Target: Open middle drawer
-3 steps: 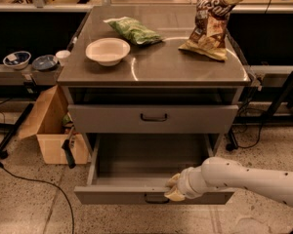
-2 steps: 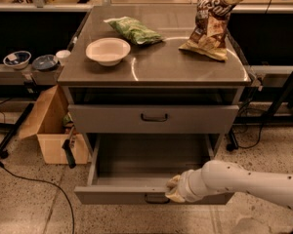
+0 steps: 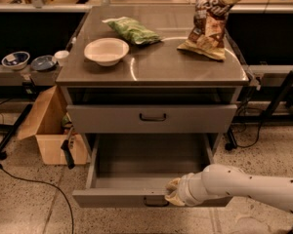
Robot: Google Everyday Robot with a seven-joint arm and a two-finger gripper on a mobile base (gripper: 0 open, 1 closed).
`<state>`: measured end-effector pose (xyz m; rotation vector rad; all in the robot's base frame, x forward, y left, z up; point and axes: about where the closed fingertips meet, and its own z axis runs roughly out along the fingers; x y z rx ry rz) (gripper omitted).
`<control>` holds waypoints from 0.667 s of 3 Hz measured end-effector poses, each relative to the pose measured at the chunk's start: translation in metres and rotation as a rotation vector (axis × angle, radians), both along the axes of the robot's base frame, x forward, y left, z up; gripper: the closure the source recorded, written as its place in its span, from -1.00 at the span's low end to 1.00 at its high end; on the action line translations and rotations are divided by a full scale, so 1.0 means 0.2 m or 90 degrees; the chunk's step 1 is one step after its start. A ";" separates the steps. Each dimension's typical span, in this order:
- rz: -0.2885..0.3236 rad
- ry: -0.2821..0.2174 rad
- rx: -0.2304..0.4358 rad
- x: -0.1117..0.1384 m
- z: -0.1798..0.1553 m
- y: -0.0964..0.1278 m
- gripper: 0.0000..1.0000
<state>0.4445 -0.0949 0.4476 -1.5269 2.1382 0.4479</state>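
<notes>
The middle drawer [image 3: 112, 198] is a wide grey metal drawer with a low flat front and a small dark loop handle [image 3: 155, 202]. It stands pulled far out of the cabinet and its inside looks bare. My gripper [image 3: 173, 193], at the end of the white arm coming in from the right, is at the top edge of the drawer's front, just right of and above the handle. The taller-fronted grey drawer [image 3: 151, 118] above it is closed. The lowest drawer is hidden under the open one.
On the cabinet top [image 3: 156, 67] lie a white bowl [image 3: 106, 50], a green bag [image 3: 132, 30] and a brown snack bag [image 3: 209, 21]. An open cardboard box [image 3: 51, 128] stands on the floor at the left. Cables run over the floor.
The middle drawer's front and my gripper on it have come slightly further out toward the camera. Nothing else has moved.
</notes>
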 end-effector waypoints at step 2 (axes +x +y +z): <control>-0.009 0.008 0.002 -0.11 0.03 0.01 1.00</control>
